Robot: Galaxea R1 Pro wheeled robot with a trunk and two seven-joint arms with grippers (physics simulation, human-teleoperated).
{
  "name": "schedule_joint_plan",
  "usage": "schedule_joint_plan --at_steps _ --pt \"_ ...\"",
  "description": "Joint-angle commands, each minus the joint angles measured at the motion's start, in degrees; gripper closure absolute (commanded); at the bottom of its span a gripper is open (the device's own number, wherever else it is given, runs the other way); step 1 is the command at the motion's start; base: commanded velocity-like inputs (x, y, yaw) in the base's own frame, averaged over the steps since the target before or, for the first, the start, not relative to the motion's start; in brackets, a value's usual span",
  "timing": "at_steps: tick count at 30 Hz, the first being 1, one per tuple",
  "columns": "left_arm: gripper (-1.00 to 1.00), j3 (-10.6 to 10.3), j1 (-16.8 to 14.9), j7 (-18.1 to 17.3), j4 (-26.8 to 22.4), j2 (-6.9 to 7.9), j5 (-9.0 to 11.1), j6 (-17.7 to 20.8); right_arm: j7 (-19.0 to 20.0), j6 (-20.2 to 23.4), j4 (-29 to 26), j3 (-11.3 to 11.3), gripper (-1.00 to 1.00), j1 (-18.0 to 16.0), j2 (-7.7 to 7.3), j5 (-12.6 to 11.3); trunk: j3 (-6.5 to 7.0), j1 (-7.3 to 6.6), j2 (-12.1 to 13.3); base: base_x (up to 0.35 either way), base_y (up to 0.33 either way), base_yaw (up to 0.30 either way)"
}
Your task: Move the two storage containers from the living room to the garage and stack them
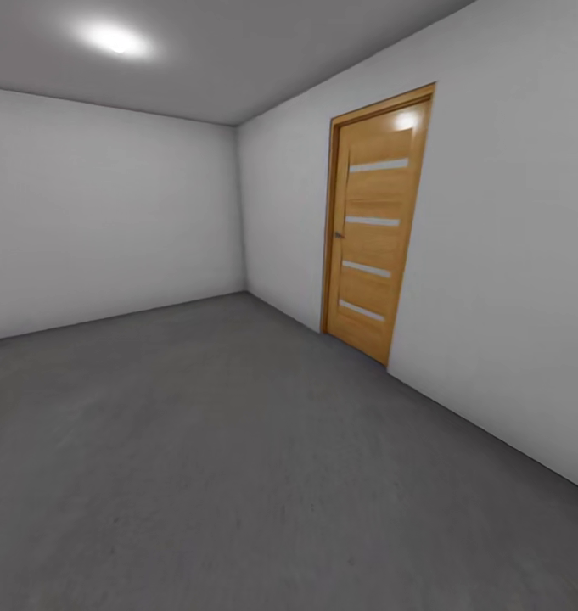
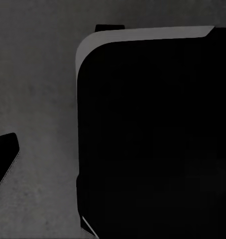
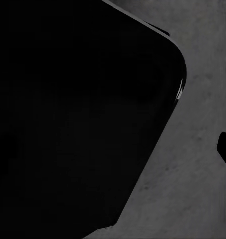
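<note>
I am in the garage, a bare room with plain grey-white walls. Its dark grey concrete floor [image 1: 238, 475] stretches ahead of me in the head view. The two storage containers are out of view. In the left wrist view a dark wedge [image 2: 4, 158], perhaps one fingertip, pokes in over the floor [image 2: 38, 99] beside a big black rounded part of my own body [image 2: 153, 134]. The right wrist view has a similar dark sliver [image 3: 225, 149] at the frame's edge, next to the same kind of black bulk [image 3: 68, 114]. Neither view lets me judge how the jaws stand.
A wooden door [image 1: 375, 229] with several pale horizontal strips stands shut in the right-hand wall [image 1: 509, 280]. The back wall [image 1: 110, 212] meets it at a corner ahead. A ceiling light [image 1: 115, 38] glows at the upper left.
</note>
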Motion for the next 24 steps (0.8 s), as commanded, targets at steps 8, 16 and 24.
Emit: schedule_joint_plan --at_steps 8,16,24 --pt "-1.0 0.02 -0.01 -0.02 -0.04 0.0 0.12 0.02 0.02 -0.18 0.01 0.47 -1.0 -0.01 0.0 -0.6 -0.05 0.03 -0.02 0.323 0.0 0.0" --pt "-1.0 0.03 -0.01 -0.01 -0.04 0.0 0.13 0.02 0.02 -0.18 0.01 0.47 -1.0 -0.01 0.0 -0.6 -0.05 0.03 -0.02 0.323 0.0 0.0" --pt "-1.0 0.02 -0.01 -0.01 -0.04 0.0 0.16 0.02 0.02 -0.18 0.01 0.47 -1.0 -0.01 0.0 -0.6 -0.05 0.03 -0.02 0.323 0.0 0.0"
